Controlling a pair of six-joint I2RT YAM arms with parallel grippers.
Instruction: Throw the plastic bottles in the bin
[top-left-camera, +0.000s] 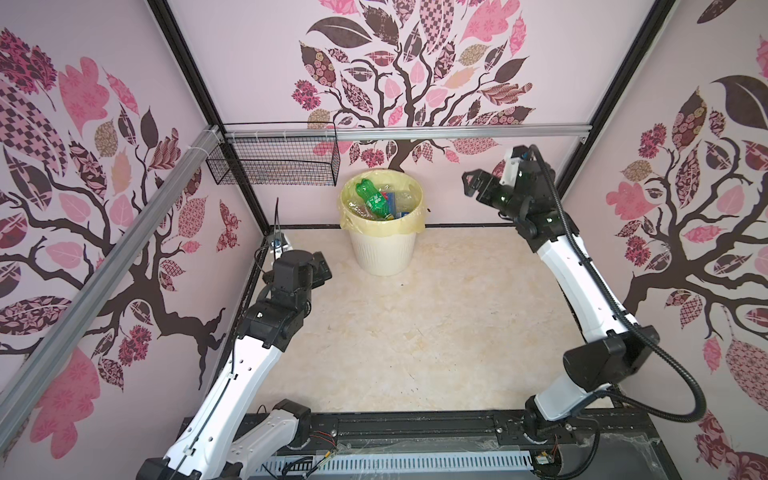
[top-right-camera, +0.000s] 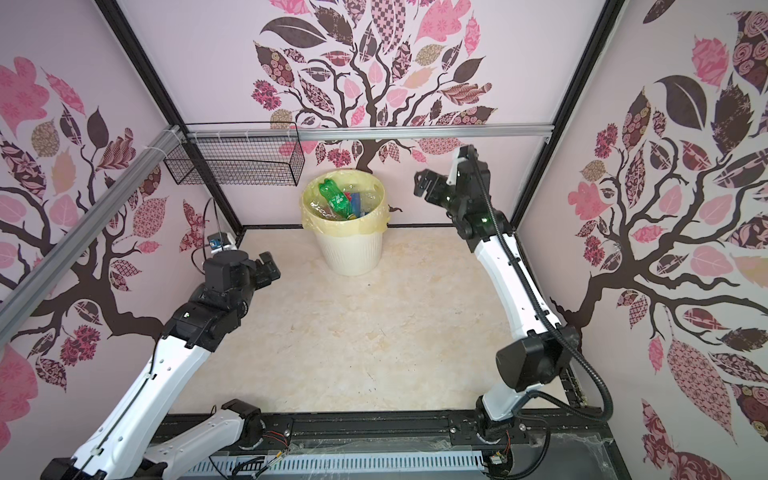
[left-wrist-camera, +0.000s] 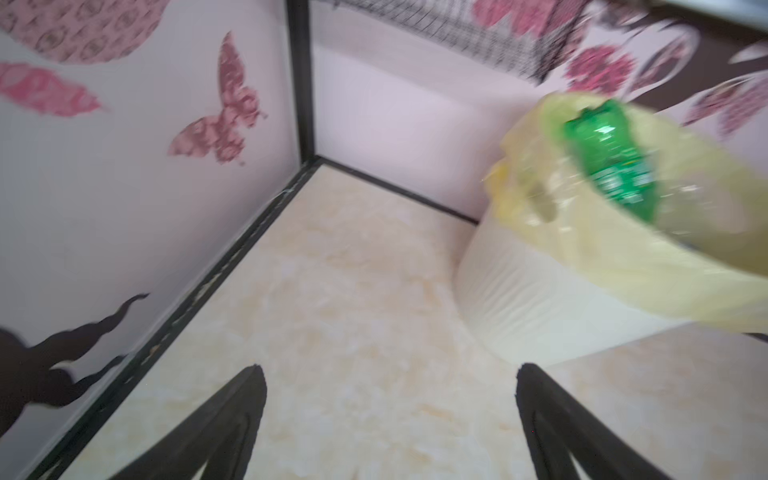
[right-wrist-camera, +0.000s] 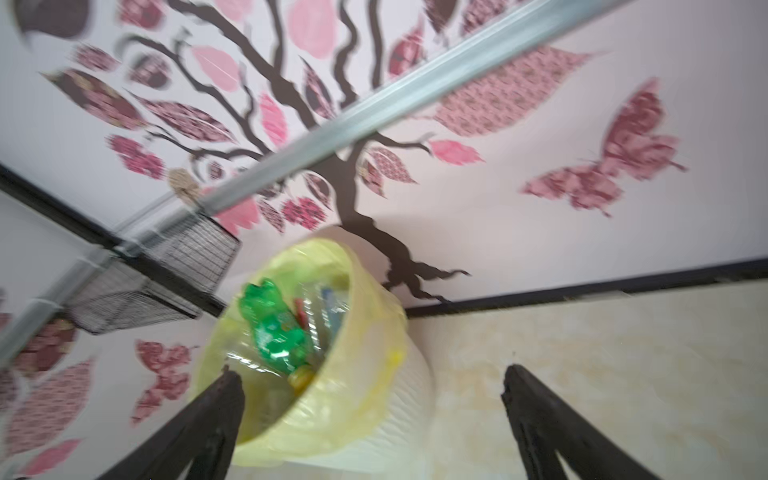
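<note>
The plastic bottles (top-left-camera: 388, 203) lie heaped inside the bin (top-left-camera: 380, 253), which stands at the far edge of the table (top-left-camera: 415, 332), against the back wall. On top of the heap is a green bottle (top-left-camera: 373, 198). Its long axis slants across the mouth of the bin, base toward the far left of the rim and yellow cap down toward the near right. Clear bottles with blue labels lie beneath it, though the blurred wrist views make a count impossible. No bottle shows on the table in either top view, so the task looks done or nearly so. The right gripper (top-left-camera: 468, 185) hangs above rim height, to the right of the bin and apart from it, its jaws spread wide and empty, pointing toward the bin. The left gripper (top-left-camera: 322, 266) hangs well above the table to the bin's near left, also spread and empty. A black wire basket (top-left-camera: 274, 166) hangs on the wall up left of the bin.
</note>
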